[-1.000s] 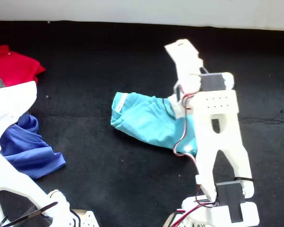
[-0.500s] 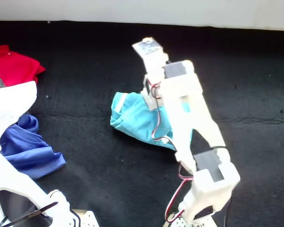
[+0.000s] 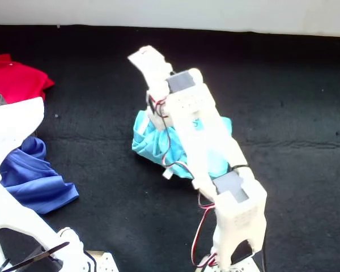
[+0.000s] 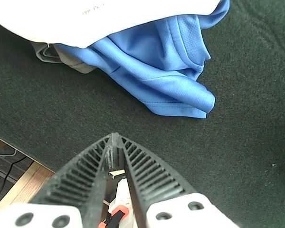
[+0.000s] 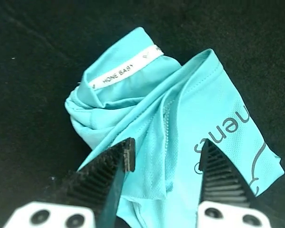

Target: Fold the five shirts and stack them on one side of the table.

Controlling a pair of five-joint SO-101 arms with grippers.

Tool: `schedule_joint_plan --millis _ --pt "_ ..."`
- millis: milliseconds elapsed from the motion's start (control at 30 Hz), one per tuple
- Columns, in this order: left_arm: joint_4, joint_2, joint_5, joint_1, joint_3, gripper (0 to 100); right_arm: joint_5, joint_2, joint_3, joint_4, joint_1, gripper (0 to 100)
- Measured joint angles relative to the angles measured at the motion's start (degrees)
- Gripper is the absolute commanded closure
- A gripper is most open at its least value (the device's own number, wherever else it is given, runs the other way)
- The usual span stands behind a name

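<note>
Turquoise shirt, long axis across table, collar end toward blue shirt

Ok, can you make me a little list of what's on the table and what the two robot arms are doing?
Table: black cloth top
Middle: turquoise shirt, crumpled, not folded
Right gripper: fingers open, hanging over the turquoise shirt
Left gripper: fingers shut, holding nothing, over bare table
Left of the high view: blue shirt, crumpled, with white cloth lying over part of it
Far left corner: red shirt
</note>
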Motion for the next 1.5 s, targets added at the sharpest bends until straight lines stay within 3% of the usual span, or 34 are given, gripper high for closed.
schedule_joint_plan --millis 100,233,633,800,1000,1133,1300,1500 --pt "0.0 0.0 0.0 0.1 0.0 99 0.0 0.0 -4.8 6.5 -1.1 79.9" --pt "0.0 0.0 0.0 0.0 0.0 99 1.8 -0.1 -7.1 12.4 -0.2 99.8" --pt "0.0 0.0 0.0 0.0 0.0 99 9.2 0.2 4.7 13.4 15.1 99.2" --pt "0.0 0.0 0.0 0.1 0.0 99 9.4 4.7 6.4 11.3 11.8 99.2" --pt "0.0 0.0 0.0 0.1 0.0 99 7.2 10.2 3.8 10.1 1.3 99.2" --pt "0.0 0.0 0.0 0.1 0.0 99 3.7 10.1 -4.2 12.9 -1.9 96.9" --pt "0.0 0.0 0.0 0.1 0.0 99 0.1 6.0 -6.2 13.1 -1.8 77.4" --pt "0.0 0.0 0.0 0.1 0.0 99 -11.5 4.7 -6.2 13.1 -2.6 75.6"
